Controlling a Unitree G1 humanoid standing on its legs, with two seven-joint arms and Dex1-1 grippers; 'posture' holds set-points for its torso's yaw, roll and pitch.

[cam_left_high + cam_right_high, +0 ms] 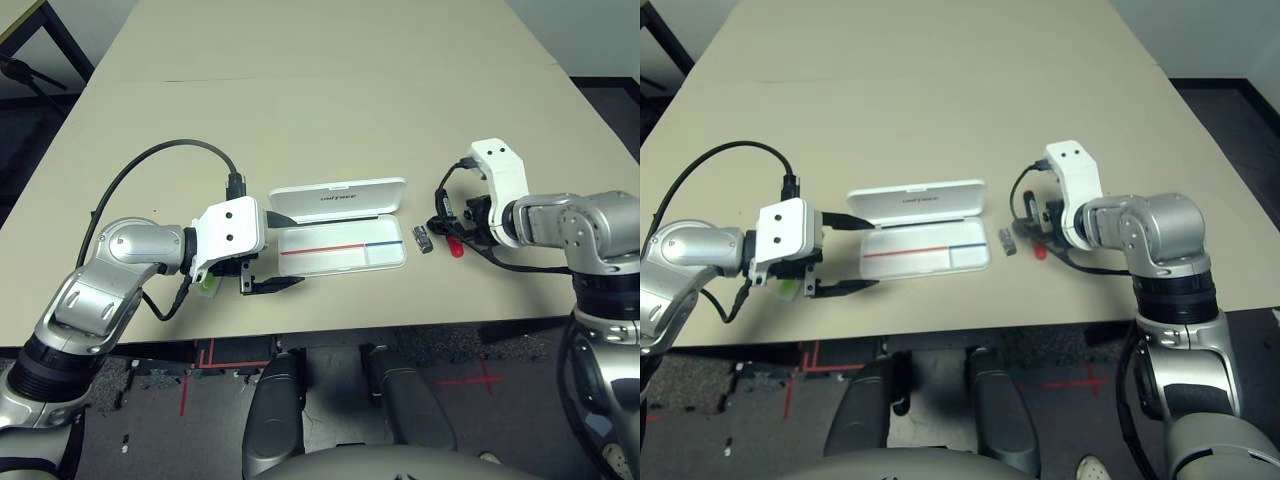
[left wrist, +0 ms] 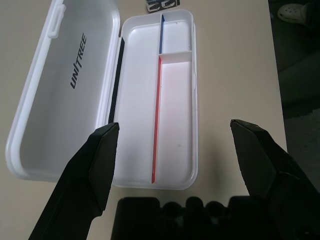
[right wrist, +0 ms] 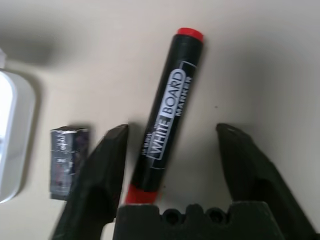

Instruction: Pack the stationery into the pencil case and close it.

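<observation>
We see the case (image 1: 340, 230) lying open at the middle of the beige counter (image 1: 330, 90), its lid (image 1: 338, 199) folded back flat toward 12 o'clock and the tray (image 1: 343, 251) nearer us. The tray is bare inside, a red-and-blue line running along its length and a small divider closing off a compartment at its 3 o'clock end.

At 9 o'clock of the case sits the left end effector (image 2: 175, 150), pointing along the tray from its short end. Its black fingers (image 2: 97, 165) stand wide apart with nothing between them, clear of the case. A bit of light green, the highlighter (image 1: 209, 284), peeks out from under that wrist, near the front edge of the counter.

Over at 3 o'clock of the case, the small grey piece (image 1: 424, 239) lies just beside the tray's end, apart from it. Just past it, again toward 3 o'clock, lies the marker (image 3: 167, 107), black-barrelled with red showing at both ends and "WHITE BOARD MARKER" printed on its side.

The right end effector (image 3: 172, 145) is down over that marker, fingers (image 3: 102, 165) straddling the barrel. There is still a gap on each side, so they stand half open, not gripping, and the marker rests on the counter.
</observation>
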